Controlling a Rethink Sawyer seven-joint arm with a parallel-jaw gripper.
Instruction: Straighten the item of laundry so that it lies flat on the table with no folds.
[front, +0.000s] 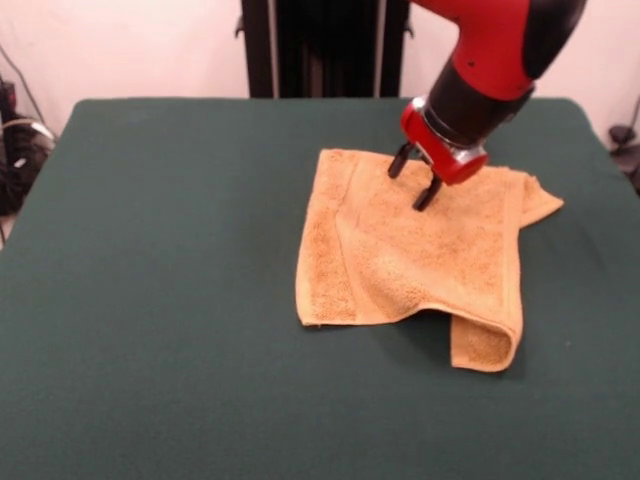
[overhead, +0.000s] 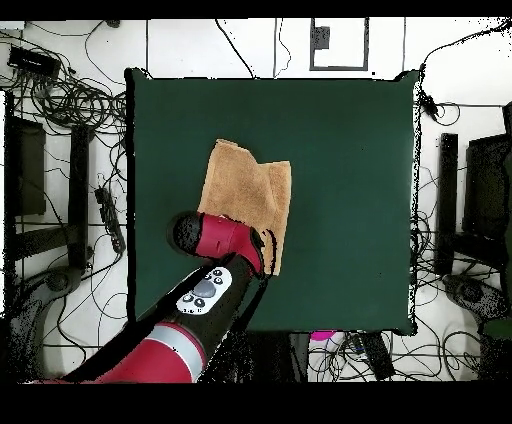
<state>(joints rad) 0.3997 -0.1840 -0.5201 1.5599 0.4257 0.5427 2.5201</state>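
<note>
The pincer (front: 421, 180) is hanging over the far part of the towel (front: 400, 250), its two dark fingers (front: 428, 193) standing apart and gripping nothing; whether the tips are touching the cloth or hovering just above it cannot be told from either view; the towel is lying on the green table (front: 150, 300), spreading out from under the pincer toward the camera side in the front view. It is not lying flat: on the near side away from the pincer, a corner is curling over on itself into a rolled lip, a diagonal crease is running across the middle, and a small flap is poking out to one side just beside the pincer; in the overhead view the towel (overhead: 240, 195) is showing a notched, uneven outline, with the arm (overhead: 215, 250) covering its nearer edge.

The step in hand appears to be choosing or approaching a grasp point on the cloth, the straightening itself being not yet done; the next move is likely calling for closing on an edge or the folded corner and drawing it outward, away from the bulk, so the doubled layers open.
</note>
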